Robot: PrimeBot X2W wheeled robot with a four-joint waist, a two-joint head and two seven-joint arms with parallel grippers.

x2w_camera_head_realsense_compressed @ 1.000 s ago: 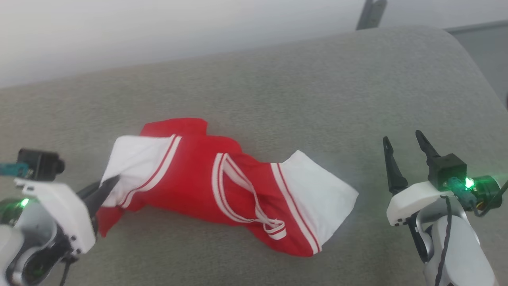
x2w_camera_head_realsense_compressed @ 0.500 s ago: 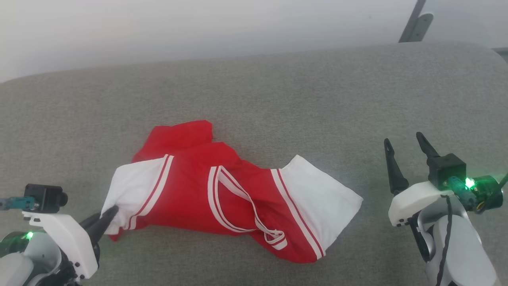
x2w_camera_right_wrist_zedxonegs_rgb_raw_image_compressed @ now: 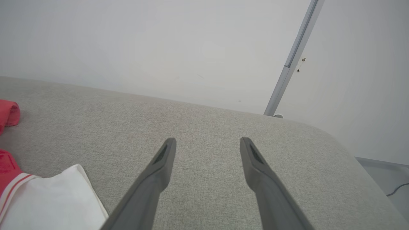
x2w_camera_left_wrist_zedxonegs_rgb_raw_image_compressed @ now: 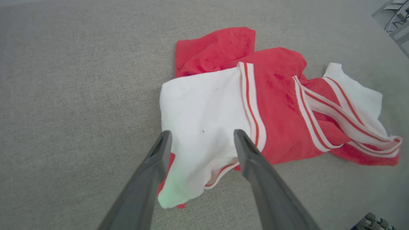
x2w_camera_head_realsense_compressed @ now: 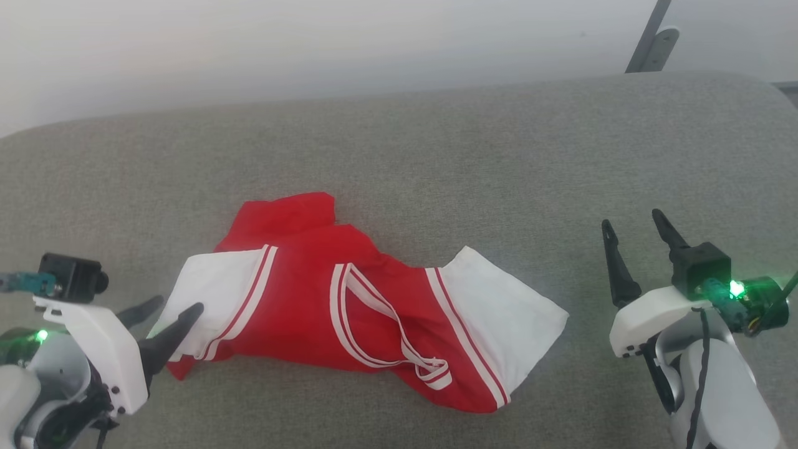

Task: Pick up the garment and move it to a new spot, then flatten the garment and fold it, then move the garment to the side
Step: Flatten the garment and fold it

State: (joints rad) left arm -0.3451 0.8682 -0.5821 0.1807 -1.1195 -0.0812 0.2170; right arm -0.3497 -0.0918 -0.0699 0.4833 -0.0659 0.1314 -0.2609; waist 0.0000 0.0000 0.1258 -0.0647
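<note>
- Crumpled red T-shirt with white sleeves [x2w_camera_head_realsense_compressed: 349, 312] on grey woven cushion [x2w_camera_head_realsense_compressed: 436, 156]
- Left gripper [x2w_camera_head_realsense_compressed: 179, 304], 8 o'clock: fingers apart astride sleeve
- Right gripper [x2w_camera_head_realsense_compressed: 630, 218], 3 o'clock: fingers apart

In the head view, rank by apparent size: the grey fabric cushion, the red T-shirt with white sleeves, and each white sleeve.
1. Grey fabric cushion
2. Red T-shirt with white sleeves
3. Right white sleeve
4. Left white sleeve, partly bunched, so the sleeves' order is unsure

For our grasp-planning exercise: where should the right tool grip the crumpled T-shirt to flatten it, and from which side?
Likely the outer corner of the right-side white sleeve, from the robot's right: it lies flat, uncovered, nearest the open right tool.
</note>
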